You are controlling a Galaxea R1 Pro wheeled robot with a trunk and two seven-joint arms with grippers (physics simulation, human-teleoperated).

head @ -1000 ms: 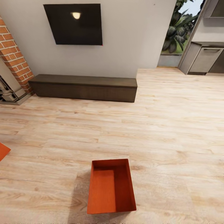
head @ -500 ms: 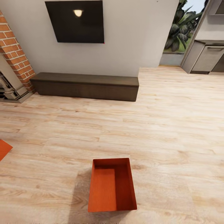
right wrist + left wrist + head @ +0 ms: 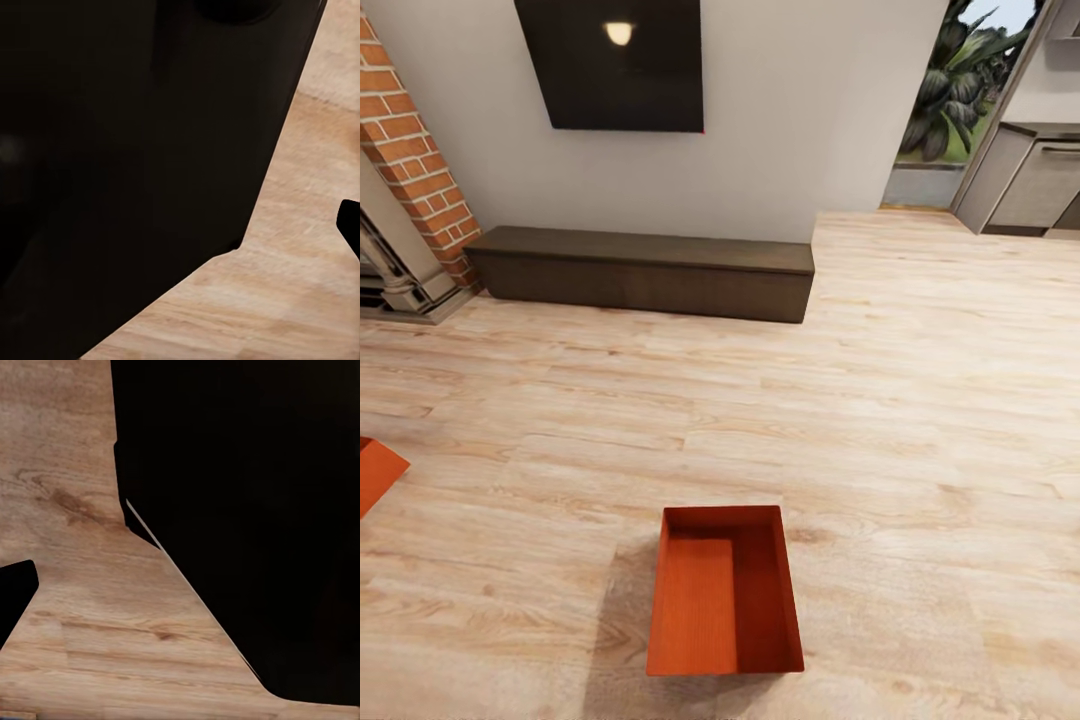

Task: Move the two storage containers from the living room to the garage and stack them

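Gripper states cannot be told for either arm: both wrist views are taken up largely by black shapes, with light wood-plank floor (image 3: 90,645) beyond them, and no fingers can be made out. With no gripper visible in the head view, the containers cannot be placed relative to one. One orange-red storage container (image 3: 725,592) sits upright and open-topped on the planks of the living room, low in the head view near its middle. Part of the second container (image 3: 374,470) shows at the left edge of that view, well apart from the first. Farther off, a long dark low cabinet (image 3: 645,272) stands against a pale wall under a black wall-mounted screen (image 3: 615,62), beside a red brick fireplace (image 3: 410,170).
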